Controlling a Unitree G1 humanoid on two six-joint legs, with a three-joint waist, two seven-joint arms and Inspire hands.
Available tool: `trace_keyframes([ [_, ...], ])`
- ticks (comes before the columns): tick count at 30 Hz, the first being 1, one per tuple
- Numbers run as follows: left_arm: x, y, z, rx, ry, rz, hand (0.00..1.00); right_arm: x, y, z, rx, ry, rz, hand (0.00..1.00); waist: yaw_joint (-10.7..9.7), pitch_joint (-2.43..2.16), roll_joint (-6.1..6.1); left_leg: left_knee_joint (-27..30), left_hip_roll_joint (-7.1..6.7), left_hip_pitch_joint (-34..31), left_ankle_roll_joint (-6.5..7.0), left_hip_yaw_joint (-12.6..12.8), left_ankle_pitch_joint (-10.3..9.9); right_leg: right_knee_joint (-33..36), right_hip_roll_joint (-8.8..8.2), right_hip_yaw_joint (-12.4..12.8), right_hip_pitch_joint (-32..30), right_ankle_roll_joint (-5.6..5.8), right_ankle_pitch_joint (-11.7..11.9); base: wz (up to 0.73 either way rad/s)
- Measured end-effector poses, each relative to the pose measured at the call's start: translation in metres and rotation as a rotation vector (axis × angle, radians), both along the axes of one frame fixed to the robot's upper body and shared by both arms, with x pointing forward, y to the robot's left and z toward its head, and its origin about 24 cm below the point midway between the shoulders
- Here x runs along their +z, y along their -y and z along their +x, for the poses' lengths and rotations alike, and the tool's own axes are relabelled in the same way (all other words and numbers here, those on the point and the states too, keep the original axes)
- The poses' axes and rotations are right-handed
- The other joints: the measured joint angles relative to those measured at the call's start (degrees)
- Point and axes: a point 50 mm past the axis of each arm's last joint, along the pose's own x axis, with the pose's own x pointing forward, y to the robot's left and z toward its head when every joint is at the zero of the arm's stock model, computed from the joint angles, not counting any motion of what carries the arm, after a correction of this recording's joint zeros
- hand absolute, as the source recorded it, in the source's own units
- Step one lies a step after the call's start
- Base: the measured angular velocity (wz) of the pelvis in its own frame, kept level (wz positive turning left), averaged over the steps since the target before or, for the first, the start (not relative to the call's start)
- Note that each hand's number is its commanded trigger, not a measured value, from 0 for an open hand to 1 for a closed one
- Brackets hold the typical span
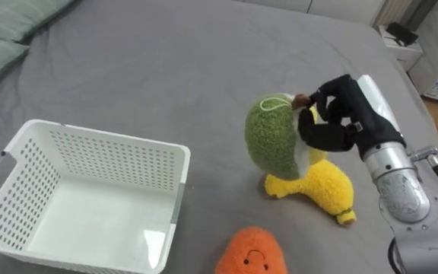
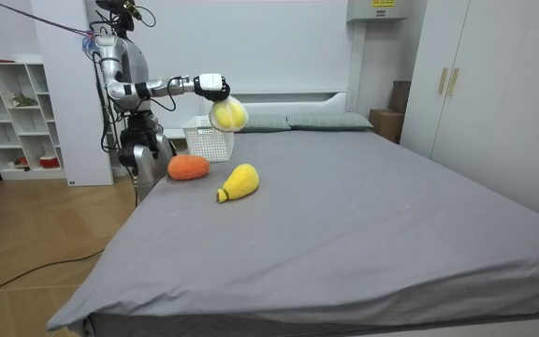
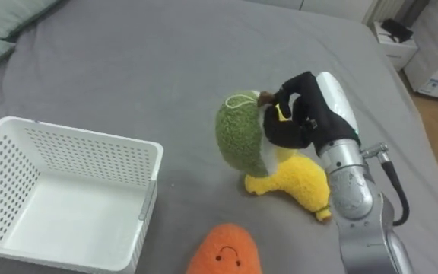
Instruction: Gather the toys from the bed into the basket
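Observation:
My right hand [image 1: 333,122] [image 3: 299,114] is shut on a green plush toy [image 1: 272,137] [image 3: 239,135] and holds it in the air above the grey bed [image 1: 166,68]. In the room view the right hand [image 2: 211,86] carries this toy [image 2: 227,114] near the basket [image 2: 208,139]. A yellow plush toy [image 1: 322,190] [image 3: 299,186] [image 2: 239,181] lies on the bed right below the hand. An orange plush toy [image 1: 253,251] [image 3: 223,250] [image 2: 188,167] with a smiling face lies at the near edge. The white perforated basket [image 1: 59,152] [image 3: 74,152] stands empty at the left.
Grey-green pillows [image 1: 6,30] [image 2: 316,121] lie at the head of the bed. A white nightstand [image 1: 401,42] stands beyond the bed's far right corner. The robot stands at the bedside by the basket, with shelves [image 2: 17,112] behind it.

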Motion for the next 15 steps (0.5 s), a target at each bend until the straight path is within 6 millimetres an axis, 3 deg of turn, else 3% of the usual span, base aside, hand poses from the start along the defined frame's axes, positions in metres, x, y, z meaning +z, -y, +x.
trace_keyframes([
  [9,0.000,0.005,0.020,-0.057,0.024,-0.025,0.00,0.003,-0.036,0.006,0.179,-0.026,-0.016,1.00,2.6,0.16,-0.96,0.4,-0.74,-1.7,0.11,-2.6,0.2,-0.2,-0.67,-3.1,-0.3,0.01,0.0,0.16],
  [15,-0.001,0.008,0.023,-0.131,0.007,-0.027,0.00,0.001,-0.061,0.004,0.275,-0.041,-0.003,1.00,3.7,0.52,-1.87,0.4,-0.92,-2.0,0.22,-3.8,0.5,-0.2,-0.73,-4.0,-0.2,0.02,0.0,0.08],
])
